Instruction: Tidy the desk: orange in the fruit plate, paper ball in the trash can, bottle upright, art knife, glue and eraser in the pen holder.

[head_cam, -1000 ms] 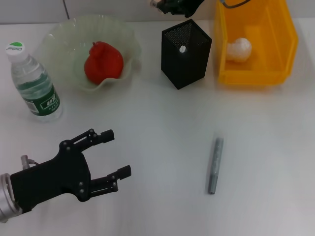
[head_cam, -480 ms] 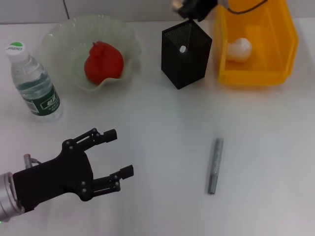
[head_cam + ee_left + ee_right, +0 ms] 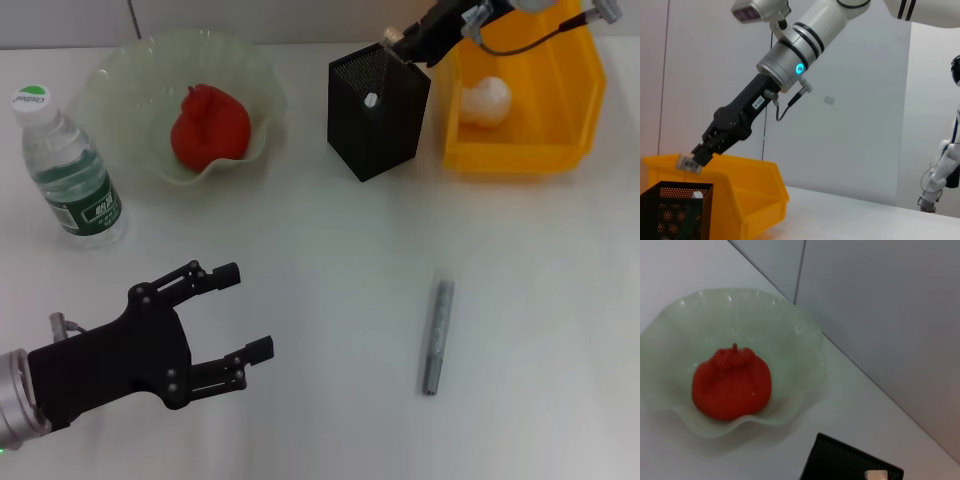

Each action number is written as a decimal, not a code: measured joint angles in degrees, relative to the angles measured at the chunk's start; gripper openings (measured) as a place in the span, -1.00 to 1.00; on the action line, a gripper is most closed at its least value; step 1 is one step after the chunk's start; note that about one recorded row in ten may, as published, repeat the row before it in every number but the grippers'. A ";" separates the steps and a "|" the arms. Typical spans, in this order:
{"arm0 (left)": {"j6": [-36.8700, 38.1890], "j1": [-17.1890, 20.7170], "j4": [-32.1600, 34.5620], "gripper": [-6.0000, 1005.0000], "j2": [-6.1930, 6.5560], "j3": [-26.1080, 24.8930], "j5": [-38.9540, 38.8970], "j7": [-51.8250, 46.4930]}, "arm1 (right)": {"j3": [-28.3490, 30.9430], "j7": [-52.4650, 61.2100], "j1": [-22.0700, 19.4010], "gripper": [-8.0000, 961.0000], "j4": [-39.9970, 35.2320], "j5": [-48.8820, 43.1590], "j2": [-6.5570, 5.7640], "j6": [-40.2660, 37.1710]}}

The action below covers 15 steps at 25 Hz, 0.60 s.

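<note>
1. A green label [image 3: 92, 208] with white characters is carried on the bottle [image 3: 66, 170]; the characters cannot be read.
2. Dark print is borne on the eraser [image 3: 688, 163]; it cannot be read.
3. A small white label [image 3: 759, 102] is fixed on the right arm; its text cannot be read.

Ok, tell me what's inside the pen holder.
One white-tipped item shows inside the pen holder; the mesh hides the rest. The right claw holds the eraser above its rim.
</note>
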 joint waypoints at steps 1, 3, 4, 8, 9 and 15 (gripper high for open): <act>0.00 -0.04 0.00 0.68 0.00 0.09 0.00 0.00 | 0.01 -0.02 -0.01 -0.74 0.29 -0.02 0.04 0.40; 0.00 -0.10 0.00 0.68 0.00 0.50 -0.06 0.00 | 0.17 -0.05 0.02 -0.72 0.62 -0.05 0.09 0.73; -0.02 -0.13 0.00 0.68 0.00 0.68 -0.13 -0.02 | 0.18 -0.12 0.19 -0.70 0.70 -0.05 0.12 0.89; -0.11 -0.18 0.00 0.68 0.00 1.08 -0.26 -0.16 | -0.18 -0.16 0.28 -0.63 0.69 -0.40 0.46 2.10; -0.19 -0.17 -0.03 0.68 0.00 1.19 -0.30 -0.18 | -0.18 -0.16 0.28 -0.61 0.69 -0.40 0.46 2.10; -0.21 -0.18 -0.36 0.68 0.06 1.24 -0.34 -0.18 | -0.21 -0.16 0.03 -0.44 0.48 -0.58 0.67 3.61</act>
